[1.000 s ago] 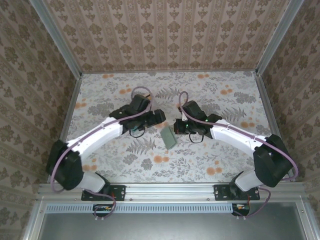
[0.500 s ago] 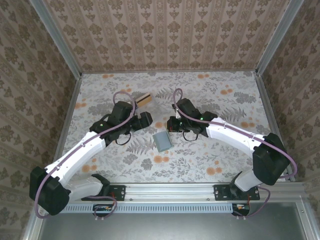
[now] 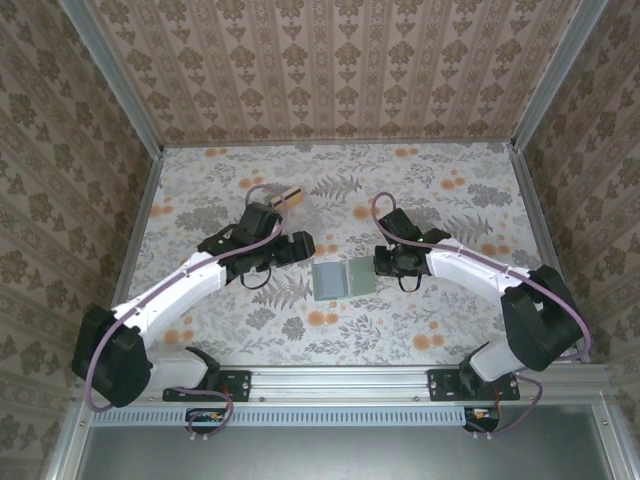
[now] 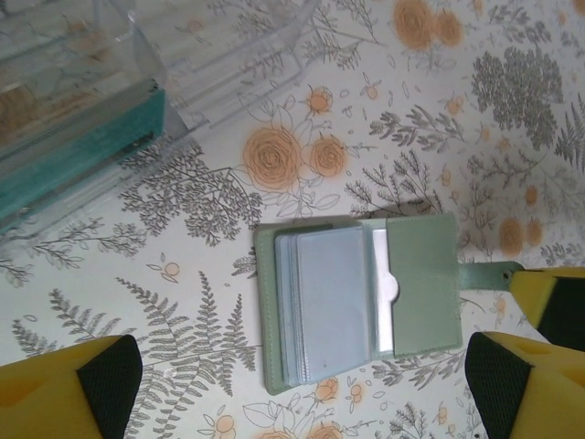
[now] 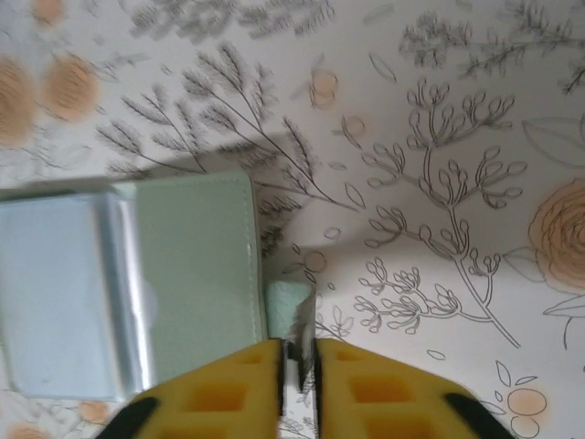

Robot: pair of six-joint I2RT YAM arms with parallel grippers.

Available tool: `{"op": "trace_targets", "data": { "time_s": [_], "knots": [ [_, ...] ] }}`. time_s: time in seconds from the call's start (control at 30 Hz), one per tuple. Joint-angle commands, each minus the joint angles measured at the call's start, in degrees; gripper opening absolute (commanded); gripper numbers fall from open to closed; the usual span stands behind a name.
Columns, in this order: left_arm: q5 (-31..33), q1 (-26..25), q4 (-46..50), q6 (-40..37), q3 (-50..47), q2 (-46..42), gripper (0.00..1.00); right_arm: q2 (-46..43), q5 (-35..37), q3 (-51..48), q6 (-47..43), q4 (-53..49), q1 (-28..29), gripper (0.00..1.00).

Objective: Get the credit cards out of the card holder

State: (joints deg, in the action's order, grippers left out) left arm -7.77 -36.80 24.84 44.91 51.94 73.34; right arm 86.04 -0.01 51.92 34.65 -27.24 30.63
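One card holder point(image 3: 340, 280) lies open mid-worktop, with credit cards point(image 4: 329, 306) stacked in its left panel, too layered to count. One clear plastic box point(image 4: 228, 64) holds a teal item point(image 4: 91, 137). My right claw point(image 5: 297, 361) pinches the holder's strap tab; my left claw point(image 4: 302, 375) hangs spread wide above.

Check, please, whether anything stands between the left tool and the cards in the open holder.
Nothing visible does: the card holder lies open and flat, its cards facing up beneath the open left tool.
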Motion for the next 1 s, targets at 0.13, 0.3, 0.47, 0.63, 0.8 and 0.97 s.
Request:
{"op": "trace_targets", "data": {
  "time_s": [0.13, 0.3, 0.47, 0.63, 0.8, 0.97],
  "knots": [
    [-2.7, -2.1, -1.0, -2.4, 3.2, 4.2, 0.94, 3.7, -4.8, -0.2, 0.0, 3.7, -0.1, 0.28],
    [-6.6, -2.4, -3.4, -1.6, 2.7, 8.1, 0.84, 6.7, -5.6, 0.5, -0.1, 4.7, -0.1, 0.22],
    [-10.0, -2.6, -7.6, 0.2, 1.2, 11.5, 0.72, 8.4, -6.8, -0.1, 0.1, 5.8, -0.1, 0.16],
    [-11.6, -3.0, -10.3, 1.4, 0.5, 15.1, 0.6, 8.6, -7.2, -0.9, 0.7, 6.5, 0.1, 0.11],
    [-11.6, -2.9, -10.9, 2.1, -0.3, 17.7, 0.57, 8.3, -7.2, -1.4, 1.0, 6.6, 0.1, 0.11],
    [-12.0, -3.0, -11.8, 2.7, -0.7, 19.8, 0.55, 8.0, -7.4, -1.7, 1.4, 6.9, 0.3, 0.11]
  ]
}}
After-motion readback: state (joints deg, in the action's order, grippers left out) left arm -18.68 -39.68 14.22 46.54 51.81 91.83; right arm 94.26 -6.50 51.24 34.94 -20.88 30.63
